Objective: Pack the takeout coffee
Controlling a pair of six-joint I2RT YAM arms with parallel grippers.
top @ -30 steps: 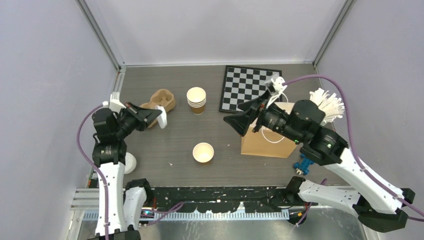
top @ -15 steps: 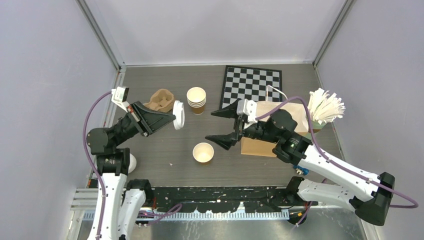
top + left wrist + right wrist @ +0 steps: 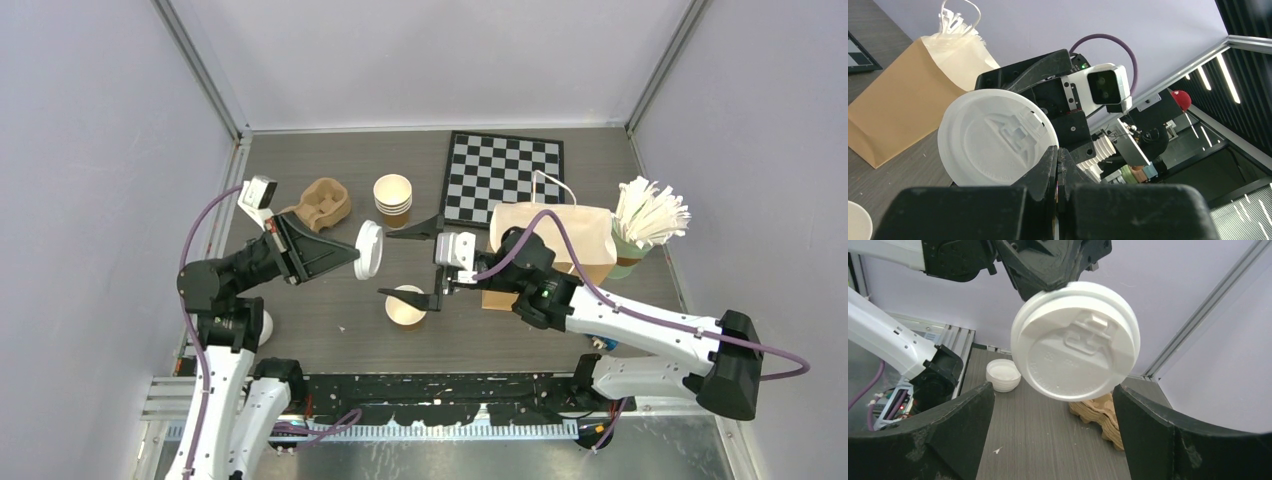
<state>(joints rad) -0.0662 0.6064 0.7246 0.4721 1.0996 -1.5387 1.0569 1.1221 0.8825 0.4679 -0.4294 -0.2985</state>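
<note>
My left gripper (image 3: 357, 250) is shut on the rim of a loose white lid (image 3: 369, 249) and holds it on edge in the air above the table. The left wrist view shows the fingertips pinched on the lid (image 3: 993, 137). My right gripper (image 3: 410, 264) is open wide and empty, facing the lid (image 3: 1075, 347) from the right, a little apart from it. A lidless tan cup (image 3: 406, 305) stands on the table under the right gripper's near finger. No capped cup is in view. The brown paper bag (image 3: 560, 240) stands upright behind the right arm.
A stack of lidless cups (image 3: 393, 198) and a cardboard cup carrier (image 3: 322, 203) stand at the back left. A stack of white lids (image 3: 260, 325) sits by the left arm's base. A chessboard (image 3: 505, 175) and a cup of white sticks (image 3: 648, 215) are at the back right.
My left gripper has carried the lid right, toward the table's middle. My right arm has swung left away from the bag, and its open jaws now face the lid above the cup.
</note>
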